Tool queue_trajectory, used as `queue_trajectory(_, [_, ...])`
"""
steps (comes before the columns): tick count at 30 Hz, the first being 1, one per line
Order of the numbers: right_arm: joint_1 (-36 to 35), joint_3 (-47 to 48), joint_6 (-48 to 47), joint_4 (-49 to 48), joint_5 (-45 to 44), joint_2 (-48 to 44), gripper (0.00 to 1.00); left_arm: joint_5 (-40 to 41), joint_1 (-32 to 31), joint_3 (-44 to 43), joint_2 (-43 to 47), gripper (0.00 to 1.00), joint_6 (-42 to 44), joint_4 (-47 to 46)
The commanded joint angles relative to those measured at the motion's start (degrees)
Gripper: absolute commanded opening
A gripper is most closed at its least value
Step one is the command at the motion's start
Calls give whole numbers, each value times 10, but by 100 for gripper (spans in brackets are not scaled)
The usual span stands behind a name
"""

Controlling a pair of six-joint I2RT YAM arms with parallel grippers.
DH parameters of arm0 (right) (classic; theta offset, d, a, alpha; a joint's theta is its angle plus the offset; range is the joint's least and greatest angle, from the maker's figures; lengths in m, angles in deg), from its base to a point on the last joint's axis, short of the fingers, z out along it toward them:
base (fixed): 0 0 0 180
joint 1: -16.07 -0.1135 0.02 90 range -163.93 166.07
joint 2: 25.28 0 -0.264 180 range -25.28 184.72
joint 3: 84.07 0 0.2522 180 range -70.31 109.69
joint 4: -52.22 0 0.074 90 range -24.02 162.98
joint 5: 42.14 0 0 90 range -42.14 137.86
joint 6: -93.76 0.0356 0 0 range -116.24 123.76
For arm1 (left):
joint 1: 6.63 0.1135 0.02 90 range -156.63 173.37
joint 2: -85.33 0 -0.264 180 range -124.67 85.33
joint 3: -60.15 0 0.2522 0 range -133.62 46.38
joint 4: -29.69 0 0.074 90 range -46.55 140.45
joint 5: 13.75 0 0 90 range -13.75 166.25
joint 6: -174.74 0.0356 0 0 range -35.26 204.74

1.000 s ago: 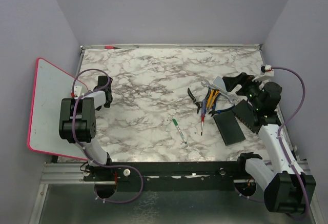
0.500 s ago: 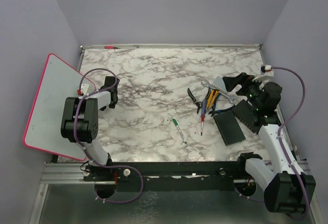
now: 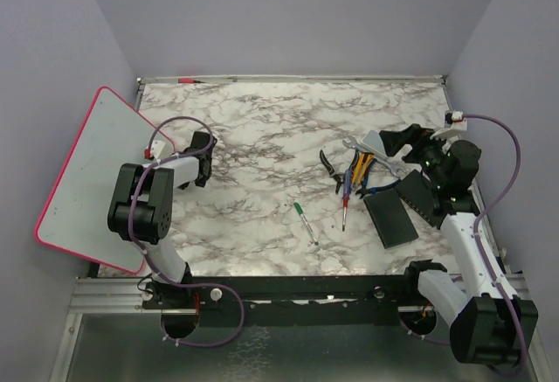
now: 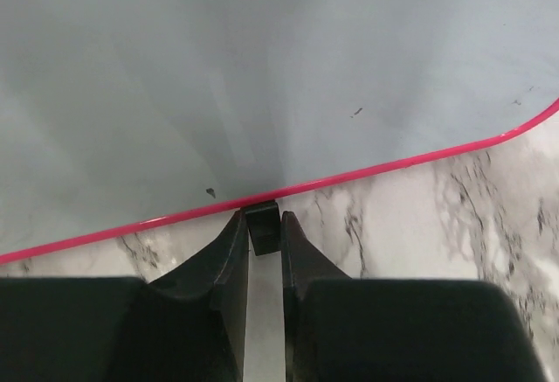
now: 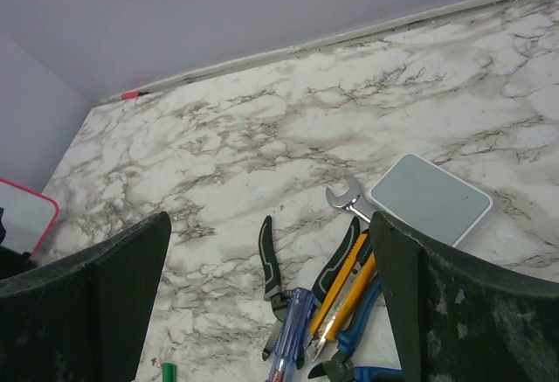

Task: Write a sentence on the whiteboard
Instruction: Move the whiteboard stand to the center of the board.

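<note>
The whiteboard [image 3: 87, 172], white with a pink rim, lies at the table's left side and overhangs the left edge. In the left wrist view its surface [image 4: 262, 76] fills the upper half. My left gripper [image 4: 262, 225] is shut on a small black foot at the board's rim. From above that gripper [image 3: 147, 156] is mostly hidden under its own arm. My right gripper [image 3: 397, 142] hovers open over the tools at the right, nothing between its fingers [image 5: 131, 268]. A corner of the whiteboard [image 5: 22, 211] shows at the left of the right wrist view.
A green marker [image 3: 305, 222] lies mid-table. A screwdriver [image 3: 345, 211], pliers [image 5: 272, 260], yellow knife [image 5: 345, 290] and wrench [image 5: 345, 197] are heaped at the right beside a grey pad [image 5: 430, 198] and black pads [image 3: 391, 218]. A red marker [image 3: 185, 79] lies at the back edge.
The whiteboard has swung and slid to the right, its far corner coming in over the table, carried by the left gripper moving right. The right arm has not moved.
</note>
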Motion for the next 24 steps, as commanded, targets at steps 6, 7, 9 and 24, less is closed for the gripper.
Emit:
queue_trajectory(6, [2, -3, -5, 10, -14, -12, 100, 6, -70, -40, -15, 0, -4, -27])
queue_trajectory(7, [2, -2, -5, 10, -14, -12, 100, 7, -73, -40, -16, 0, -3, -27])
queue_trajectory(9, [2, -2, -6, 11, -15, -14, 100, 9, -79, -41, -17, 0, -3, -26])
queue_trajectory(24, [2, -1, -6, 14, -16, -13, 100, 19, -148, -85, -48, 0, -12, -17])
